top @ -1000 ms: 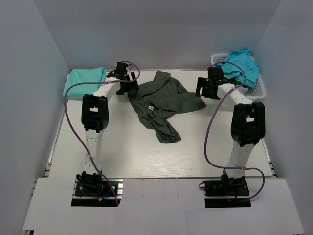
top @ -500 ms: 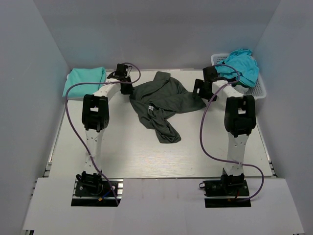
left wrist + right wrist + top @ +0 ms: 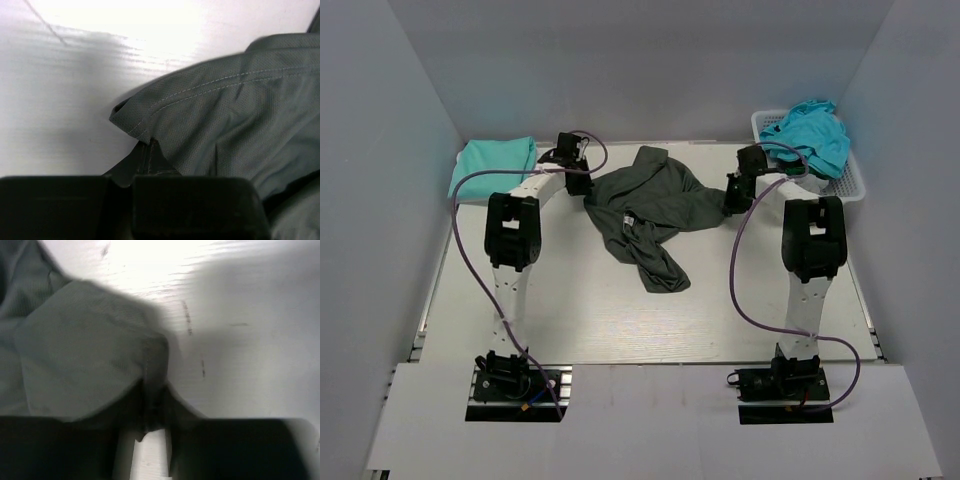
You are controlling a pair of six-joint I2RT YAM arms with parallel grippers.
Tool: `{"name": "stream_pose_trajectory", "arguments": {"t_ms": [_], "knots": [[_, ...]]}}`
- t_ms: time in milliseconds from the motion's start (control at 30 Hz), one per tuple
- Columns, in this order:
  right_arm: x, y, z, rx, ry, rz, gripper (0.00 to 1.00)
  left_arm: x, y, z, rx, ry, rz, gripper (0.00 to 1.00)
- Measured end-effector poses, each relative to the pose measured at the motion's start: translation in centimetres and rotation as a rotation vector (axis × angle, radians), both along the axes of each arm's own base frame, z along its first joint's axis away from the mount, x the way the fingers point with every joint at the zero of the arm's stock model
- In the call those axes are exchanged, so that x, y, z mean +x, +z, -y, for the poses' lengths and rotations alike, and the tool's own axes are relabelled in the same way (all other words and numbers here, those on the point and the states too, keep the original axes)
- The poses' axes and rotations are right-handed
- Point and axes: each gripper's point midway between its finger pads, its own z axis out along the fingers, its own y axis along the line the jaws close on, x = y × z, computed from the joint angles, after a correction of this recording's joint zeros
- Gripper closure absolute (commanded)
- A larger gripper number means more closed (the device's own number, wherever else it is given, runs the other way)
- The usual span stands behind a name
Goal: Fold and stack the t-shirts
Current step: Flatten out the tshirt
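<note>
Top external view: dark grey t-shirt point(image 3: 655, 212) lies crumpled on the far middle of the bench point(image 3: 570, 315). Left claw point(image 3: 148, 146) pinches its left hem; right claw point(image 3: 151, 390) seems, blurrily, clamped on its right edge.

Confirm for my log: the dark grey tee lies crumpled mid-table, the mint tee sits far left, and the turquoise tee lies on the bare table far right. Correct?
No: the turquoise tee lies heaped in the white basket at far right, not on the bare table, as the top external view shows. The dark grey tee and mint tee are as stated.
</note>
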Motion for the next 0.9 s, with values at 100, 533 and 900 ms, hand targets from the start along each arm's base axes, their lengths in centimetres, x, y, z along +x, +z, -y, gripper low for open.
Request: {"name": "stream_pose_trajectory", "arguments": {"t_ms": [100, 533, 900], "knots": [[-0.1, -0.1, -0.6, 0.038, 0.012, 0.005, 1.00, -0.9, 0.2, -0.2, 0.003, 0.000, -0.014, 1.00], [-1.9, 20.5, 4.0, -0.060, -0.151, 0.568, 1.00, -6.3, 19.2, -2.3, -0.010, 0.025, 0.378, 1.00], [-11.2, 37.2, 10.2, -0.160, -0.364, 1.035, 1.00, -19.3, 41.9, -8.1, -0.068, 0.197, 0.983, 1.00]]}}
